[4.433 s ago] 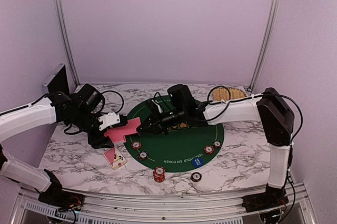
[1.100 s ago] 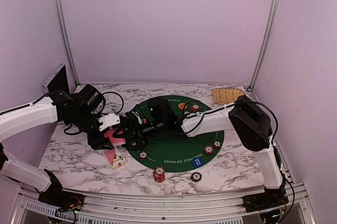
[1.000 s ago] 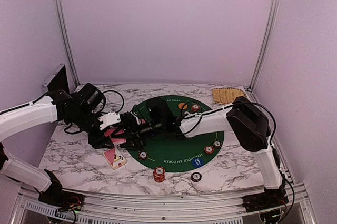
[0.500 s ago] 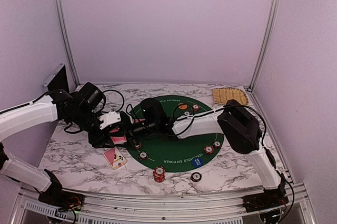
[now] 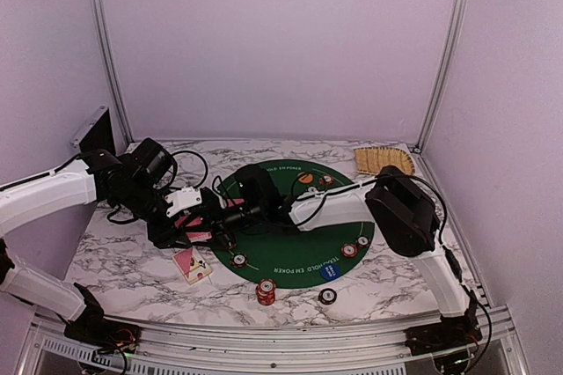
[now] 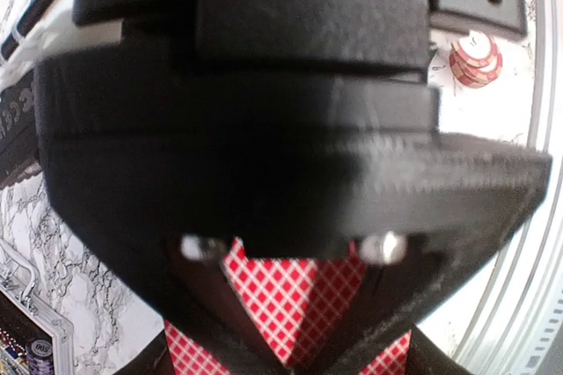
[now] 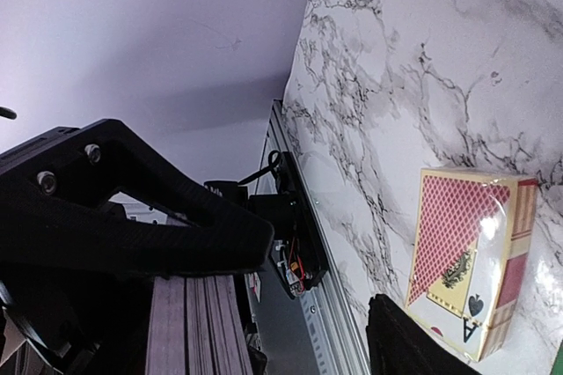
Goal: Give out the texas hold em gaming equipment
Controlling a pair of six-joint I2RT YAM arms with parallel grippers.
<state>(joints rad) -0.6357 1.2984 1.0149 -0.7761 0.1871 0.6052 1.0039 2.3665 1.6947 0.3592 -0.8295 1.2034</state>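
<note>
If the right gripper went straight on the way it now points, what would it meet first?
Probably the playing cards held in the left gripper: the right gripper points left at them from close by, though depth is unclear.

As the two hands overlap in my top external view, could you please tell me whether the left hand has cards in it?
Observer: Yes. The left wrist view shows red-checked playing cards close up at the left hand, between dark finger parts.
Operator: Thank you. What is the small box near it?
Observer: In the right wrist view, the small box has a red diamond pattern and an ace of spades printed on it, and it lies flat.
</note>
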